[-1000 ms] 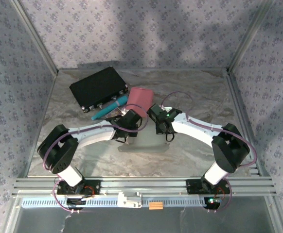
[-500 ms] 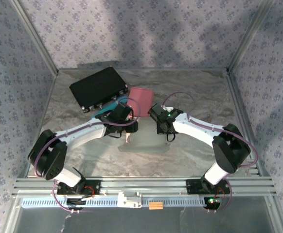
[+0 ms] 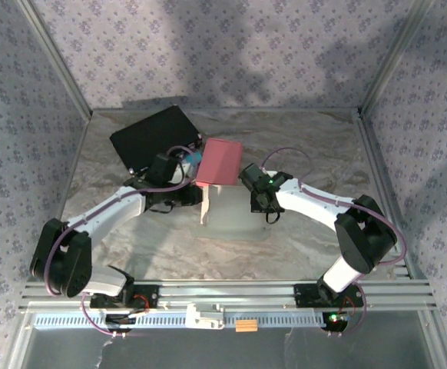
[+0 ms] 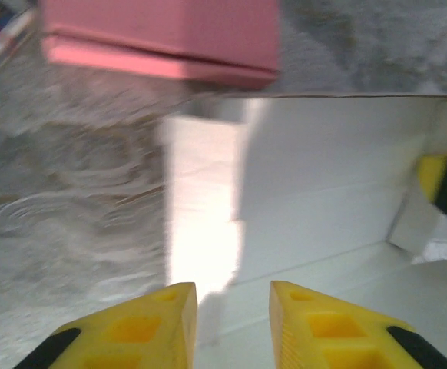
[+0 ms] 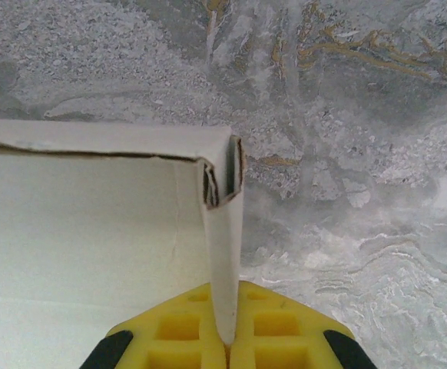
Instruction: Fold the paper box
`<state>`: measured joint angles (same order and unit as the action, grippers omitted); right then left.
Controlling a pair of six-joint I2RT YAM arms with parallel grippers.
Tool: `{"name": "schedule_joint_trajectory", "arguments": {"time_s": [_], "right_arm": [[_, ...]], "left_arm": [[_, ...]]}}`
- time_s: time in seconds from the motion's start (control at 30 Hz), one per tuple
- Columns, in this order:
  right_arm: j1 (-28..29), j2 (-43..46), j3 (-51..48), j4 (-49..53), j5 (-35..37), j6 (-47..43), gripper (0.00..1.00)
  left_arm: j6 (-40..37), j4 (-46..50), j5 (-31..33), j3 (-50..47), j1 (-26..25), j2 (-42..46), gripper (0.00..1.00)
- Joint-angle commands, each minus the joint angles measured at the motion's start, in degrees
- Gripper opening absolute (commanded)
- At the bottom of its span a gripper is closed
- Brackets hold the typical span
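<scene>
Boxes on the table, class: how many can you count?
3. A black box lies far left; a pink box sits right of it; the white paper box stands nearer, in the middle. More may be hidden.

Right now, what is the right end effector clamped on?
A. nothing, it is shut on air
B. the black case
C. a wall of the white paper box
C: in the right wrist view, the right end effector pinches an upright wall of the paper box just below its folded corner.
</scene>
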<state>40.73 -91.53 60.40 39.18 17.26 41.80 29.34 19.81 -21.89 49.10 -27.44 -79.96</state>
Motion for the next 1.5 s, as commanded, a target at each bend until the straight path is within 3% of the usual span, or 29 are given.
{"name": "schedule_joint_trajectory", "arguments": {"time_s": [0.0, 0.17, 0.27, 0.4, 0.7, 0.97, 1.47], "right_arm": [[-0.13, 0.62, -0.44, -0.07, -0.43, 0.52, 0.0], [-0.17, 0.08, -0.72, -0.48, -0.93, 0.14, 0.0], [-0.34, -0.19, -0.76, -0.84, -1.33, 0.0, 0.0], [-0.47, -0.33, -0.76, -1.18, -1.82, -0.2, 0.0], [-1.15, -0.28, -1.16, -1.46, -2.9, -0.5, 0.0], [-1.29, -0.72, -1.36, -2.09, -3.72, -0.61, 0.0], [-1.31, -1.21, -0.79, -2.16, -4.07, -0.84, 0.0]], "left_arm": [[-2.4, -2.02, -4.62, -1.43, 2.41, -3.21, 0.3], [-7.57, -7.37, -11.87, 0.18, 2.8, -7.78, 0.31], [-6.89, -12.21, -18.46, -0.94, 4.94, -9.78, 0.32], [-6.21, -14.45, -21.32, -1.32, 6.17, -11.03, 0.34], [-12.54, -5.44, -16.76, -1.03, 9.95, -11.06, 0.35], [-9.89, -11.82, -22.3, -1.11, 8.6, -14.34, 0.37], [-7.77, -12.39, -20.41, 1.16, 5.44, -17.77, 0.33]]}}
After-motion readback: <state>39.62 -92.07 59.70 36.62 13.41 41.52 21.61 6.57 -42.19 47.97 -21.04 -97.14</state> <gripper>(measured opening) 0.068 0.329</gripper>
